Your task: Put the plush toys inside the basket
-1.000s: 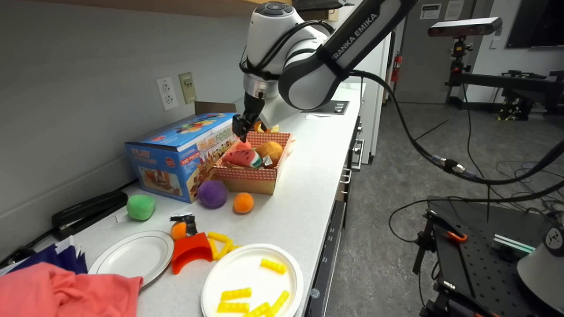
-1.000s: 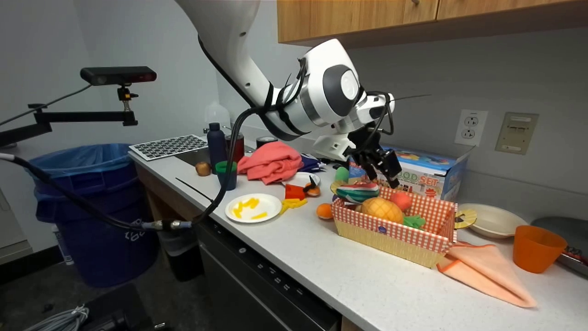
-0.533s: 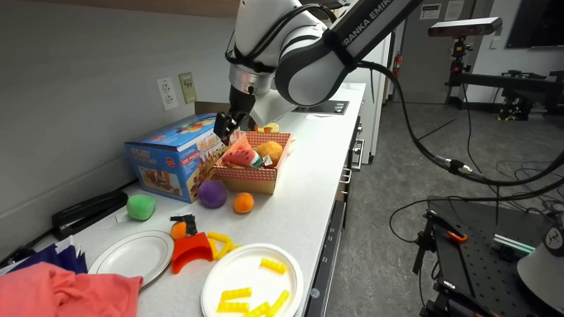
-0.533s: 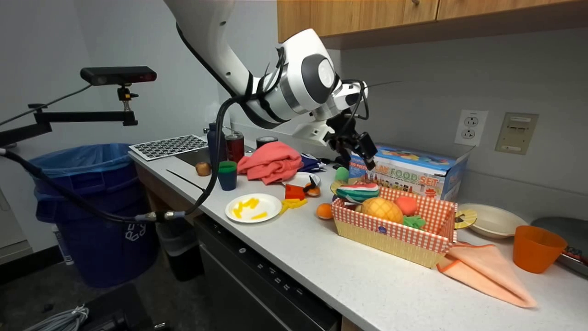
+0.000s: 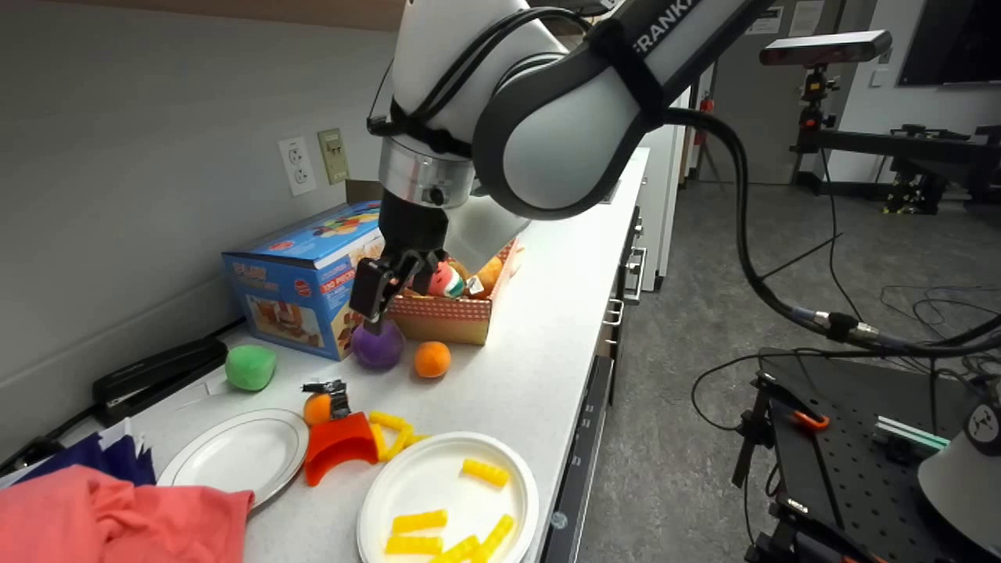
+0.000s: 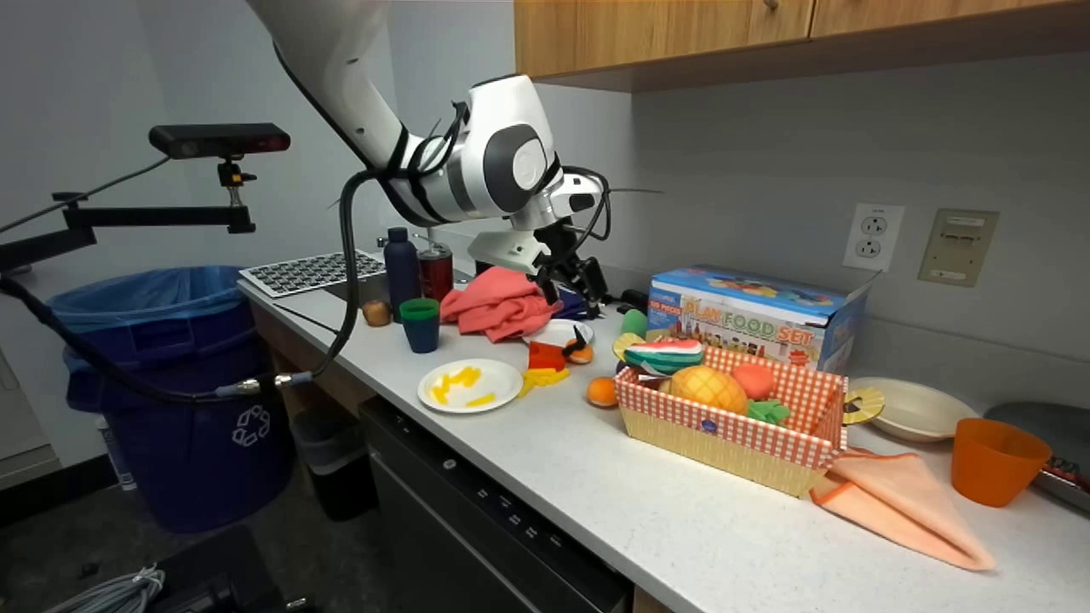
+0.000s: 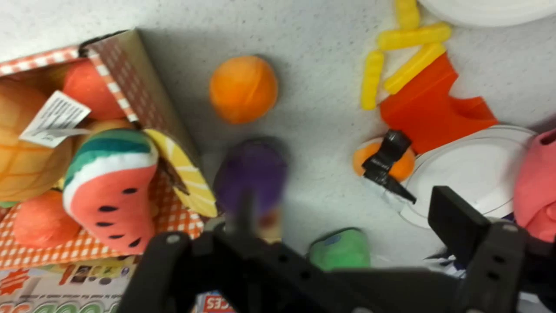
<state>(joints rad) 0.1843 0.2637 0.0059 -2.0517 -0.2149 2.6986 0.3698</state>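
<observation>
Speckled white counter [image 6: 724, 536] bearing a basket [image 6: 715, 441], grey wall [image 6: 749, 170], wooden cupboard [image 6: 664, 38] overhead, hand [image 7: 343, 211] spread wide

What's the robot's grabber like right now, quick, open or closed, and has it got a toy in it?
Gripper: open, holding nothing; its fingers stand wide apart in the wrist view.

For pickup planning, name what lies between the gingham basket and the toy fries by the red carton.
A round orange plush toy, in the wrist view.
</observation>
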